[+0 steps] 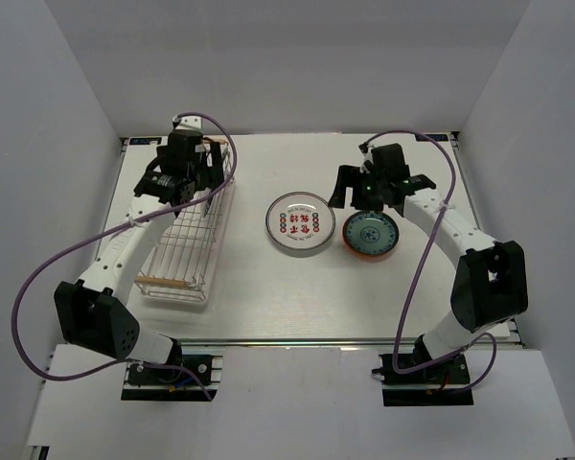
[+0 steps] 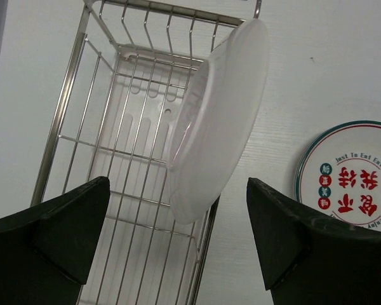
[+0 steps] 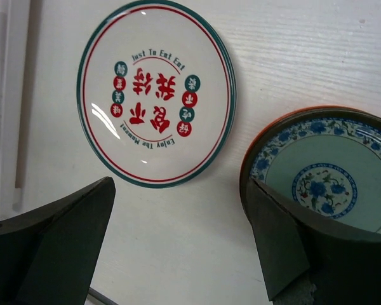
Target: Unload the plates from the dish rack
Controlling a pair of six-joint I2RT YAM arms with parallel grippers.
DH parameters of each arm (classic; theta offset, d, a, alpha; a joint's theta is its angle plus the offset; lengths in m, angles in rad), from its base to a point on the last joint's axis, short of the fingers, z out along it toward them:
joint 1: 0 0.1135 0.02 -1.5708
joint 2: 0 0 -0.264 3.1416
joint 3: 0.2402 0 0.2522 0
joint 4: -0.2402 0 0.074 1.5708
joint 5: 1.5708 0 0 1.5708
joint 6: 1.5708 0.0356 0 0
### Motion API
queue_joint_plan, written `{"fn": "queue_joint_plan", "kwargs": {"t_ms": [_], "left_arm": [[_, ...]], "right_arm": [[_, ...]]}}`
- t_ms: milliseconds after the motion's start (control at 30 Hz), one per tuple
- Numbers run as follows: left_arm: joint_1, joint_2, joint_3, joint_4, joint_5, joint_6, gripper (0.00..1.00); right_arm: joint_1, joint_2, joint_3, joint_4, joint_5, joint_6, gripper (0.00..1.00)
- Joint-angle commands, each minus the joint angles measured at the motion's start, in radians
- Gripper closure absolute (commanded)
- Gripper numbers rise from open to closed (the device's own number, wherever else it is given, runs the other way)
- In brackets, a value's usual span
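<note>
I see the silver wire dish rack [image 1: 187, 240] holding one round white plate [image 2: 219, 121] on edge, with my left gripper [image 2: 178, 190] open above the rack. Right of the rack lie the red-lettered white plate [image 1: 299, 225] and the blue-green patterned plate [image 1: 371, 235], with my right gripper [image 3: 179, 187] open over them.

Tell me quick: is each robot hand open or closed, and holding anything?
Left hand: open, holding nothing, near the white plate in the rack.
Right hand: open, holding nothing, beside the blue plate.
</note>
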Motion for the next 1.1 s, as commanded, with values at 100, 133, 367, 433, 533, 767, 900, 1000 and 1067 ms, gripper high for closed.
{"fn": "queue_joint_plan", "kwargs": {"t_ms": [100, 133, 367, 433, 533, 767, 900, 1000, 1067], "left_arm": [[-0.003, -0.054, 0.000, 0.056, 0.092, 0.023, 0.02], [-0.003, -0.048, 0.001, 0.053, 0.091, 0.020, 0.02], [-0.003, 0.042, 0.052, 0.033, 0.036, 0.019, 0.02], [-0.003, 0.070, 0.067, 0.035, 0.022, 0.023, 0.02], [-0.003, 0.117, 0.101, 0.024, 0.019, 0.037, 0.03], [-0.003, 0.183, 0.116, 0.009, -0.043, 0.025, 0.20], [-0.003, 0.206, 0.139, -0.045, -0.078, 0.008, 0.47], [-0.003, 0.200, 0.123, -0.048, -0.099, -0.004, 0.59], [-0.003, 0.197, 0.123, -0.053, -0.103, -0.007, 0.63]], "right_arm": [[-0.007, -0.051, -0.036, -0.005, 0.028, -0.036, 0.11], [-0.009, -0.054, -0.038, -0.007, 0.028, -0.037, 0.11], [-0.013, -0.060, -0.056, -0.004, 0.028, -0.040, 0.11], [-0.016, -0.062, -0.056, -0.002, 0.028, -0.042, 0.11], [-0.021, -0.065, -0.059, -0.002, 0.028, -0.045, 0.11], [-0.027, -0.080, -0.077, 0.004, 0.026, -0.065, 0.11], [-0.029, -0.085, -0.093, 0.015, 0.023, -0.074, 0.11], [-0.029, -0.082, -0.111, 0.025, 0.016, -0.074, 0.11], [-0.032, -0.079, -0.113, 0.025, 0.010, -0.074, 0.11]]}}
